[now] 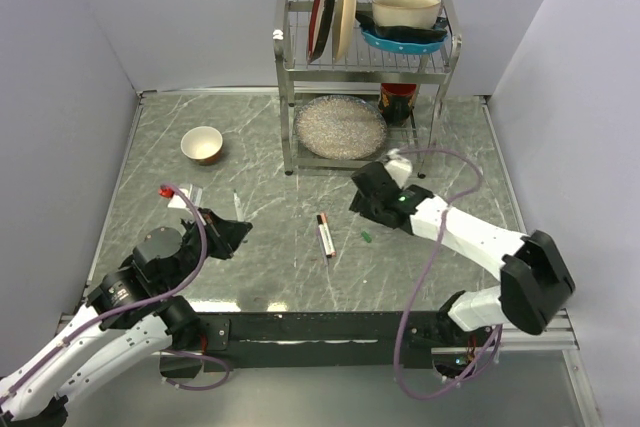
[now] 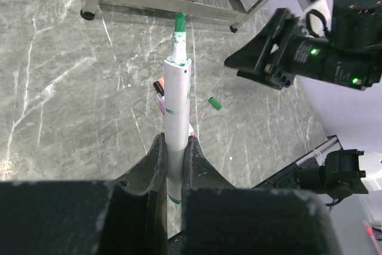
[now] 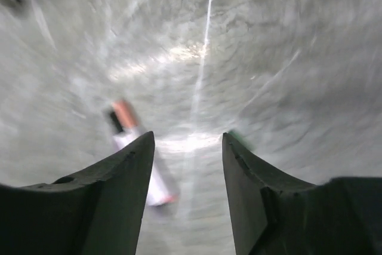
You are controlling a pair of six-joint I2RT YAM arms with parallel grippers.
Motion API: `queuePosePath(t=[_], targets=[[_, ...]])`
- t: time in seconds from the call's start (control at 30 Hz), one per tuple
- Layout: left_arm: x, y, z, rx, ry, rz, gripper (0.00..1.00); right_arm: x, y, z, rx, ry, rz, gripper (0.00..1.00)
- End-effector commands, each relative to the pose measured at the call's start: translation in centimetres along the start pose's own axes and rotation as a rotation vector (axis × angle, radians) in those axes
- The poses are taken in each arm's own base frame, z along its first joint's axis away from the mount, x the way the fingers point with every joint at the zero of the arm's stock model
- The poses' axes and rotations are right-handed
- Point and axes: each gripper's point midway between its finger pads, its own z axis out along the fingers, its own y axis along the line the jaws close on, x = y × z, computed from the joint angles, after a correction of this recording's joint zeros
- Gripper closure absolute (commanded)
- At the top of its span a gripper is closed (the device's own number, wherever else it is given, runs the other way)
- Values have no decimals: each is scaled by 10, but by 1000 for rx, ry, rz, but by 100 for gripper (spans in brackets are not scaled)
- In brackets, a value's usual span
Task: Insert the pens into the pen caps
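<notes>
The left claw point(image 2: 174, 153) is gripping a white pen point(image 2: 177, 100); the right claw point(image 3: 188, 141) is hanging released over the table point(image 3: 268, 58).
The pen's green tip is pointing straight out ahead of the left claw's clenched jaws. A second pen point(image 3: 126, 128) is lying partly behind one finger of the right claw, and a small green cap point(image 3: 239, 138) is peeking out past the other finger.

A cap point(image 1: 367, 236) lies right of a pen point(image 1: 325, 235) on the table point(image 1: 260, 272).
</notes>
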Motion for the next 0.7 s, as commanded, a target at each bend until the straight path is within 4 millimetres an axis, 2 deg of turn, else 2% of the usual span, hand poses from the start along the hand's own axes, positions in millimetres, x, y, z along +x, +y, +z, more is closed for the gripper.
queuePosePath(t=[0.0,0.13,0.17,0.3,0.37,0.4,0.53,0.67], targets=[[-16,-7,-7,23,-54,-7,99,-15,-4,-10,114,25,635,43],[-16,-8,-8,27,-56,-11,99,-3,-20,-1,255,91,868,46],[-16,-7,-8,26,-57,-11,99,8,-24,3,284,133,940,46],[-15,-8,-8,27,-54,-12,99,25,-38,21,358,189,1115,57],[-14,-9,-8,30,-50,-12,99,34,-44,27,372,189,1165,57],[-14,-8,-8,26,-53,-12,99,34,-37,29,337,204,1188,55],[-14,-10,-10,35,-52,-11,99,41,-43,29,381,214,1234,54],[-14,-10,-11,38,-53,-13,99,44,-40,30,379,234,1254,54]])
